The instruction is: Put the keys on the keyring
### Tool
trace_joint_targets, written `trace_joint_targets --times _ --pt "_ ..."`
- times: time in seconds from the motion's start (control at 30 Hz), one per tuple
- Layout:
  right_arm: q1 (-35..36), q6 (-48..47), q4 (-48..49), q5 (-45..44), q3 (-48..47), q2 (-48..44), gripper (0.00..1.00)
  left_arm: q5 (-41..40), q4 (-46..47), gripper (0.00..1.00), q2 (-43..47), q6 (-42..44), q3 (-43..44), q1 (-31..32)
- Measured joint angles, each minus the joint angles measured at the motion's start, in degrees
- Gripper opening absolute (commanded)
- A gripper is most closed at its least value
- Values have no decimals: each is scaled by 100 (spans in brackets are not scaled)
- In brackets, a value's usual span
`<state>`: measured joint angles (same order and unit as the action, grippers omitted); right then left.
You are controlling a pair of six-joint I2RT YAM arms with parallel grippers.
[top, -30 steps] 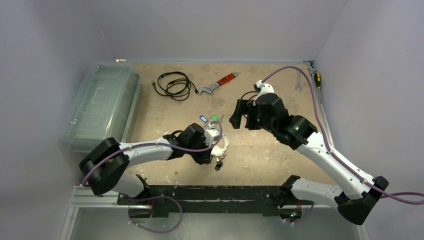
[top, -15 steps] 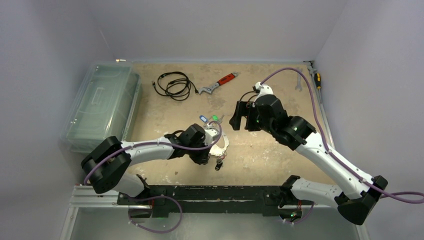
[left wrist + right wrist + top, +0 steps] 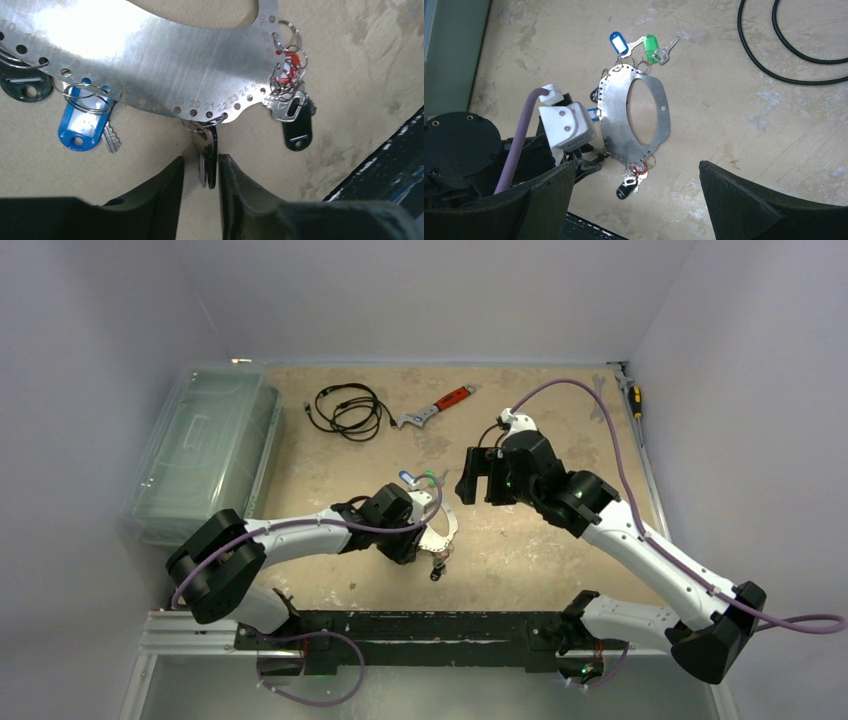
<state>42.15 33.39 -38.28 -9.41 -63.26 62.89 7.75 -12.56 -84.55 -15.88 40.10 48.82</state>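
1. Two arms reach over the table (image 3: 560, 430), and the keyring (image 3: 616, 112) lies flat on it between them.
2. Left gripper (image 3: 201, 164) is down low at the keyring's rim. Its jaws are a little apart, and a dark-tagged key (image 3: 210, 157) sits in the gap, hanging from a rim hole and clear of one finger.
3. Right gripper (image 3: 482, 478) hovers just beside the keyring, jaws spread wide, nothing in them.
4. More keys are on the rim: a blue-tagged key (image 3: 619, 43) and a green-tagged key (image 3: 651, 47) at the far end, and a black-tagged key (image 3: 626, 190) at the near end.
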Motion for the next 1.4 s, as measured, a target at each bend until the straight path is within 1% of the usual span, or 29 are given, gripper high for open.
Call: trace_joint_targets --times 0.07,0.13,0.2,0.27,0.33,0.4,0.47,0.6,0.67,0.83,0.93,1.1,1.23,1.33,1.4 --pt "0 -4 2 2 0 11 97 48 -68 59 17 -4 33 2" --pt "0 -9 28 15 17 13 97 79 -238 66 79 -28 66 7" --pt "0 -9 76 44 81 15 96 48 -531 72 203 -66 72 4" --pt "0 -7 129 94 160 50 95 -46 -857 74 433 -138 72 4" --pt "0 -9 234 151 264 122 92 -120 -1102 82 800 -205 85 4" --pt "0 -13 356 212 385 210 86 -251 -1316 89 1145 -221 192 2" --pt "0 -26 468 323 496 315 81 -490 -1497 93 1456 -205 415 0" --pt "0 -81 857 671 697 662 71 -1263 -1543 96 2090 -103 695 0" --pt "2 -118 1045 901 758 861 68 -1652 -1543 97 2393 2 706 -2" --pt "42 -131 1554 1458 872 1445 68 -2562 -1539 99 2896 269 686 -4" --pt "153 -136 1801 1587 868 1825 68 -2933 -1469 99 3042 304 614 -4" --pt "444 -144 2022 1626 737 2658 69 -3379 -1438 99 3224 304 459 -4" --pt "546 -168 2170 1617 566 3381 69 -3668 -1421 99 3340 304 435 -4" --pt "542 -188 2216 1589 417 3727 69 -3801 -1405 99 3375 306 431 -4" --pt "533 -254 2350 1410 271 3849 69 -3825 -1403 99 3375 310 424 -7"
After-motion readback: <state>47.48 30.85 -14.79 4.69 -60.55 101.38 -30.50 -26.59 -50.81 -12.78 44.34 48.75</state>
